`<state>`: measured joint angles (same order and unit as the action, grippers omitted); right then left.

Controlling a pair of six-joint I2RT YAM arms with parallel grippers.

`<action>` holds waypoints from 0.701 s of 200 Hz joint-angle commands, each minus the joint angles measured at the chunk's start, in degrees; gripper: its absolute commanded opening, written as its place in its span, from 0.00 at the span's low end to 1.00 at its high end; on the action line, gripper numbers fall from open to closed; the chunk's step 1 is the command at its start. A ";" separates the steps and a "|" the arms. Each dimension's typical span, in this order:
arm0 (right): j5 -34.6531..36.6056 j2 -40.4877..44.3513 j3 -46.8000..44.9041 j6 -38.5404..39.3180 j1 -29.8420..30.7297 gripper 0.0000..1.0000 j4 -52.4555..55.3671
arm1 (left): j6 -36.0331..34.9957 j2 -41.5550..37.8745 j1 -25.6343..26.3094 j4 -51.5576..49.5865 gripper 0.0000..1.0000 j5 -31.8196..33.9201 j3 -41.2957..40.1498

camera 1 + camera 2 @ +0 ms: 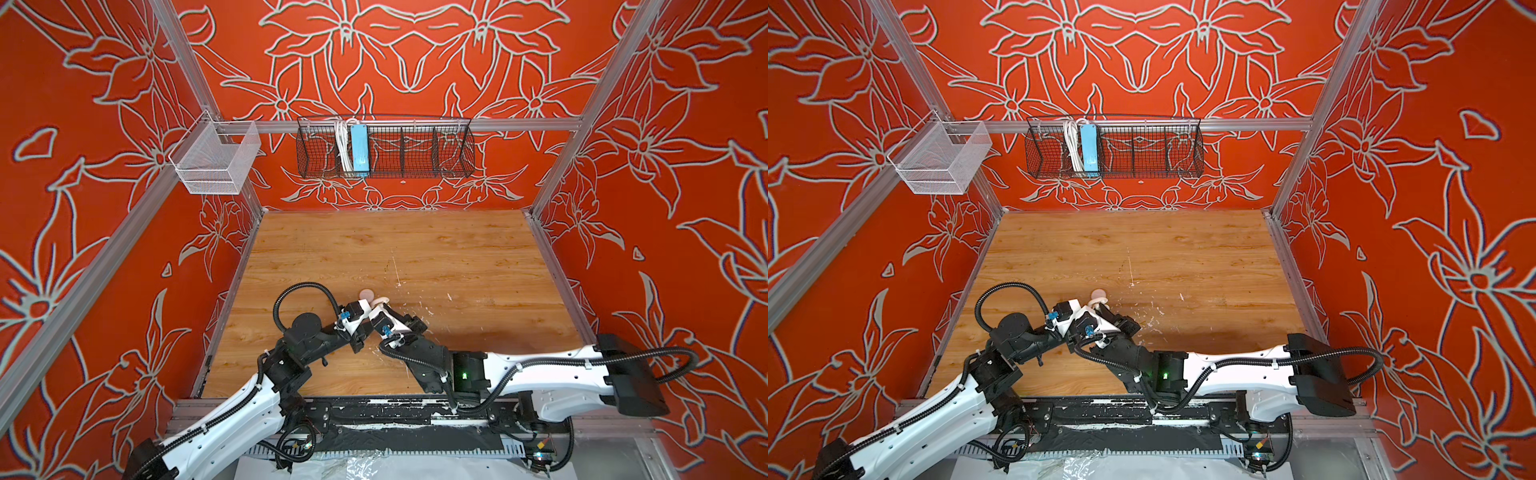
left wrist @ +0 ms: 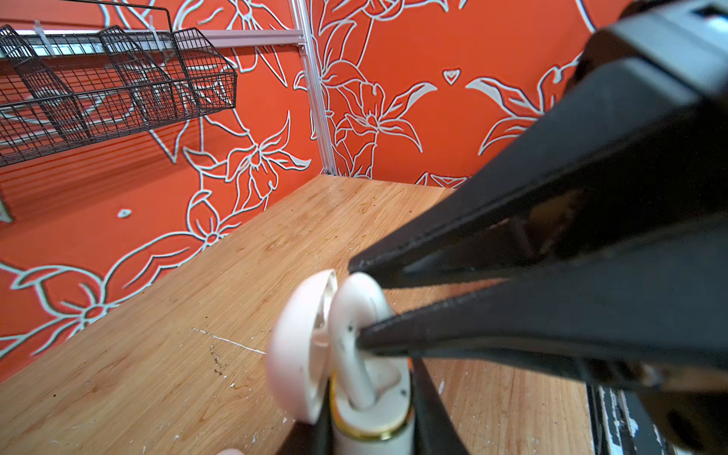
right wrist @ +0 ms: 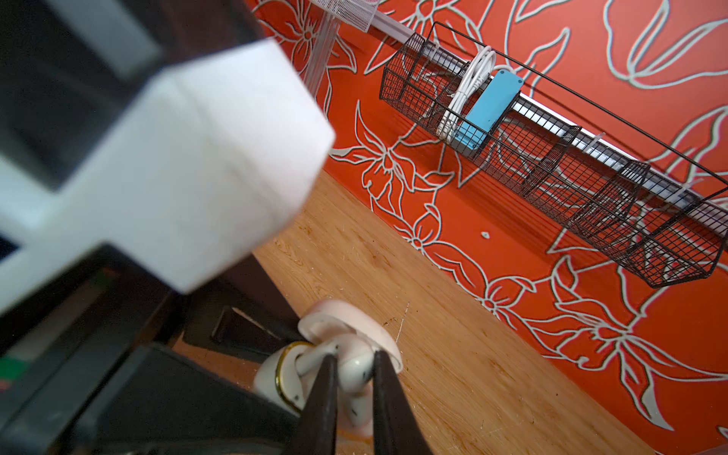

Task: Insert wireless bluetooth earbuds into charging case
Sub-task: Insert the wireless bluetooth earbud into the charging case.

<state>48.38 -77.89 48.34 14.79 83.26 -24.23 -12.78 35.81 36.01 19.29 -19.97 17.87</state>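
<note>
On grained wood [image 1: 374, 249], left hand [image 2: 372, 433] clamps gold-rimmed case [image 3: 272, 376], right hand [image 3: 354, 362] pinches glossy earbud [image 2: 352, 307].

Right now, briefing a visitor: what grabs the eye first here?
The red floral walls all round the wooden table. Over it, the left pincer grips an open white case while the right pincer pinches an earbud at its mouth. High at the back hangs a black basket with a blue strip.
</note>
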 commanded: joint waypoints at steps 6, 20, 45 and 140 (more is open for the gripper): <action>-5.92 1.25 -2.48 1.17 2.54 0.00 -1.87 | 0.30 -0.51 0.20 2.51 0.00 1.42 0.08; -6.75 2.11 -3.52 1.34 2.86 0.00 -2.05 | 0.37 -0.65 0.20 2.50 0.00 1.59 0.01; -8.31 3.51 -4.45 1.37 3.37 0.00 -1.61 | 0.38 -0.49 0.20 2.60 0.00 1.60 0.06; -9.31 1.49 -4.17 1.96 4.10 0.00 -4.62 | 0.30 -0.39 0.20 2.59 0.00 1.51 0.06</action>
<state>46.17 -74.89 44.18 16.12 84.53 -27.99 -12.78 35.64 36.75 18.50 -21.67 17.87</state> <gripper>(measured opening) 0.165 0.241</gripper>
